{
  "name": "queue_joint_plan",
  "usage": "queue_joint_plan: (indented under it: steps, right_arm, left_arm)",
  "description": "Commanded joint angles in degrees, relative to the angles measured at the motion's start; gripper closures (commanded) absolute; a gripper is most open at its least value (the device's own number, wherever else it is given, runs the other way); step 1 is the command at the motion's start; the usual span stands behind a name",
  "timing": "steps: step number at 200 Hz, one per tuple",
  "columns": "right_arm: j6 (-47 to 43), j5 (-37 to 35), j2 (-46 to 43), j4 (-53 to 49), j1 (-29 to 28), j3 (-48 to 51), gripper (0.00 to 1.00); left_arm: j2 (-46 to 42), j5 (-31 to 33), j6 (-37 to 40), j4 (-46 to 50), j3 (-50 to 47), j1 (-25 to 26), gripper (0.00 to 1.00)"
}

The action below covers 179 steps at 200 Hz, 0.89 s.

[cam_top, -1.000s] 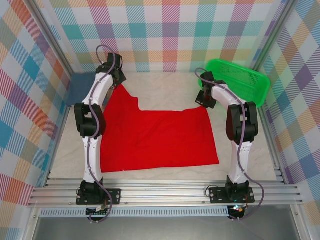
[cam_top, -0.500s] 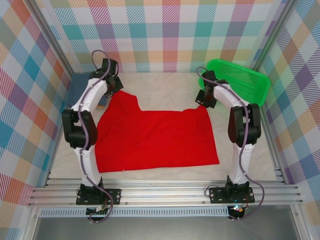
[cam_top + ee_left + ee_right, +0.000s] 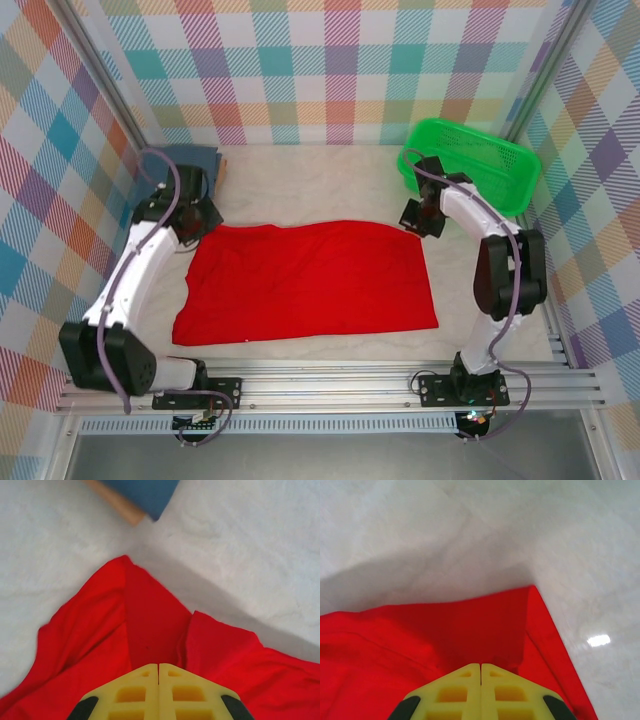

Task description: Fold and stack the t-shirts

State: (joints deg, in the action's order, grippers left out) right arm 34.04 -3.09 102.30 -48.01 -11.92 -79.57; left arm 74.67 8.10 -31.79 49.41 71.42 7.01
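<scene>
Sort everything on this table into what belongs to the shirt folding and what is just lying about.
Belongs to the job:
- bright red cloth t-shirt, spread out, its far corners pinched by the left gripper and right gripper
- slate-blue cloth t-shirt, folded, in the far left corner

Just lying about:
- green plastic mesh basket, in the far right corner

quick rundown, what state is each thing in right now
red t-shirt: spread on the table, far edge pinched at both corners
slate-blue t-shirt: folded, lying in the far left corner
green basket: far right corner, nothing visible inside
left gripper: shut on red t-shirt
right gripper: shut on red t-shirt
</scene>
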Motion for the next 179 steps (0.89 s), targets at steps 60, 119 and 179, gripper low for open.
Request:
queue_joint_plan:
  steps: [60, 119, 179]
  right_arm:
    - [1.2, -1.7, -9.9, -2.4, 0.4, 12.4, 1.0]
    - [0.2, -4.7, -8.2, -3.8, 1.1, 12.5, 1.0]
    - [-1.0, -3.5, -10.0, -3.3, 1.3, 13.0, 1.0]
  left_arm:
    - [-18.9, 4.0, -6.5, 13.9, -9.0, 0.4, 1.0]
    - [-24.3, 5.6, -10.0, 17.9, -13.3, 0.5, 1.0]
    - [-26.9, 4.4, -12.5, 19.5, -17.2, 0.7, 1.0]
